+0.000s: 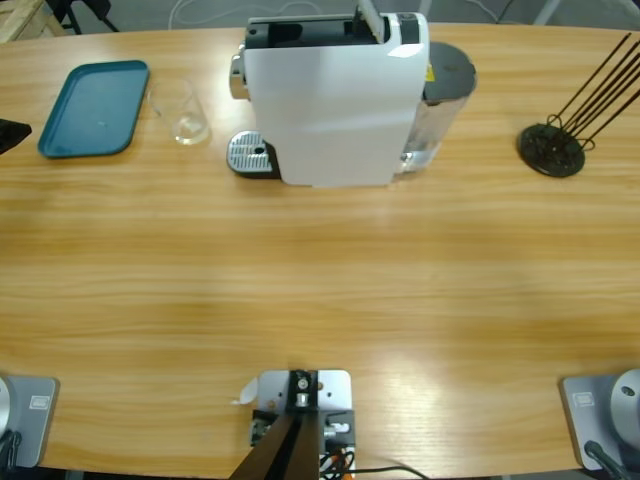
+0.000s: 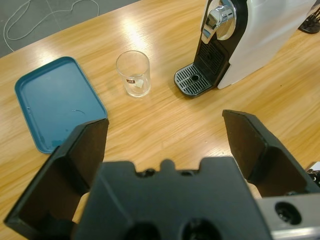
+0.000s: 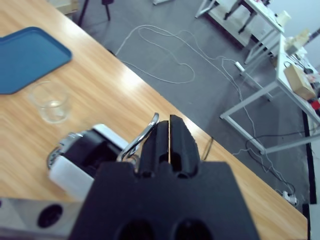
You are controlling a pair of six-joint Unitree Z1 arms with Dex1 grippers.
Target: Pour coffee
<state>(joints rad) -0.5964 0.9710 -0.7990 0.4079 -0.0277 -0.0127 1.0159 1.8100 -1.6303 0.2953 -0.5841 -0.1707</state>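
A small clear glass tumbler [image 1: 187,118] [image 2: 133,72] [image 3: 50,102] stands on the table between the teal tray and the white coffee machine [image 1: 335,100] [image 2: 260,35]. It looks clear; the coffee is out of view. The machine's spout hangs over its metal drip grate [image 1: 250,155] [image 2: 192,80], which holds nothing. My left gripper [image 2: 165,122] is open, held above the table short of the tumbler and tray. My right gripper [image 3: 169,120] is shut, above the machine's top, with the raised silver lever [image 3: 142,135] [image 1: 370,20] just beside its jaws.
A teal tray [image 1: 95,108] [image 2: 55,100] [image 3: 27,55] lies at the far left, with nothing on it. A black wire rack [image 1: 550,148] stands at the far right. Bare wood fills the near half of the table. Cables lie on the floor beyond the far edge.
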